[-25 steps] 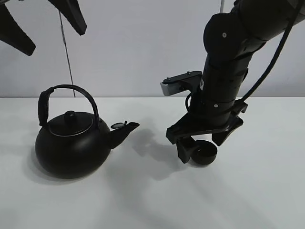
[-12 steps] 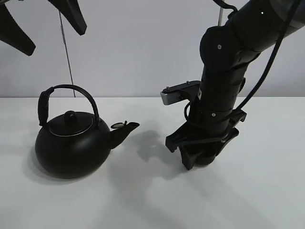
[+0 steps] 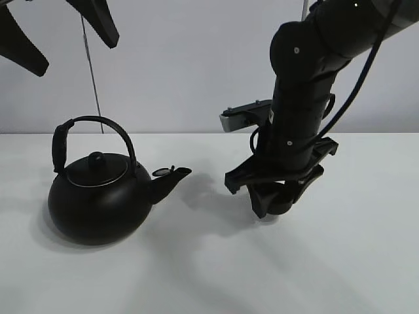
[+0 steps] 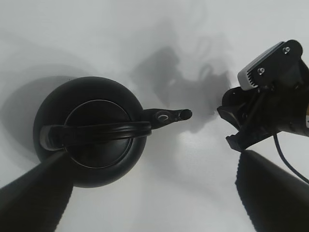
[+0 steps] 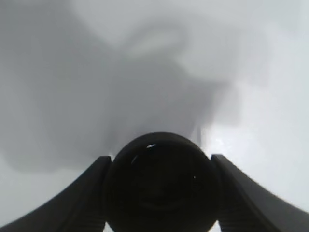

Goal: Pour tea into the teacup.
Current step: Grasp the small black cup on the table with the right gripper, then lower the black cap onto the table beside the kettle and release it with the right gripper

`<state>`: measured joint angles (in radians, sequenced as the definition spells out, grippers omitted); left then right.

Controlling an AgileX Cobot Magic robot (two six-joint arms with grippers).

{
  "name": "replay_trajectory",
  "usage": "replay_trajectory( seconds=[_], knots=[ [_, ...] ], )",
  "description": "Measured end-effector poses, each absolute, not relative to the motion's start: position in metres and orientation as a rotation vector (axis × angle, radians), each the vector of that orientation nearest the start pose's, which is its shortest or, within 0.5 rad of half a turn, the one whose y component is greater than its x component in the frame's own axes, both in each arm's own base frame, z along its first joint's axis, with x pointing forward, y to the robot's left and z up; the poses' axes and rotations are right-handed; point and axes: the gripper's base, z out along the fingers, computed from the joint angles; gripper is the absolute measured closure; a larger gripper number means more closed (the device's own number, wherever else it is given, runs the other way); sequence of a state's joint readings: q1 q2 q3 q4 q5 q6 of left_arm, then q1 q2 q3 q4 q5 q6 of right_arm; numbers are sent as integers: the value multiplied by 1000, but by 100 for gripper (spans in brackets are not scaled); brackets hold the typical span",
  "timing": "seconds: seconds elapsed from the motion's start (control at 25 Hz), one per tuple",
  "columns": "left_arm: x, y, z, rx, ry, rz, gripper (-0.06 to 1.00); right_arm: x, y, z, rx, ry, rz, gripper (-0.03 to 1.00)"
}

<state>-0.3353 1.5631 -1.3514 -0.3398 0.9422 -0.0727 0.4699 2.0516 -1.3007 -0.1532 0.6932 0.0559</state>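
The teacup (image 5: pixel 159 186), a tiny round black bowl, sits between the two fingers of my right gripper (image 5: pixel 159 193), which touch it on both sides. In the exterior view the right gripper (image 3: pixel 280 197) holds it just above the white table, right of the kettle's spout (image 3: pixel 173 174), and the fingers mostly hide the cup. The black kettle (image 3: pixel 98 203) with arched handle stands on the table at the left; it also shows in the left wrist view (image 4: pixel 89 130). My left gripper (image 3: pixel 62 33) hangs high above the kettle, open and empty.
The white table (image 3: pixel 196 275) has a pale wall behind it. The right arm (image 4: pixel 270 116) with its grey camera block stands just beyond the kettle's spout (image 4: pixel 181 115) in the left wrist view.
The right gripper came down around the teacup, shut on it, then rose and shifted slightly left with it. The kettle and the left gripper have not moved.
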Motion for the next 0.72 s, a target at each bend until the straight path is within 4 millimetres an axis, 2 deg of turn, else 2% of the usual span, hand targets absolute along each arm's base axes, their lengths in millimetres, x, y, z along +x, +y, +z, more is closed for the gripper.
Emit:
replay_trajectory(
  seconds=[0.36,0.72],
  knots=[
    [306,-133,321,176,2655,-567,28,378,185,175,-825,2771,-40,57],
    [306,-133,321,176,2655,-567,28,367,210,176,-942,2741,52,57]
  ],
)
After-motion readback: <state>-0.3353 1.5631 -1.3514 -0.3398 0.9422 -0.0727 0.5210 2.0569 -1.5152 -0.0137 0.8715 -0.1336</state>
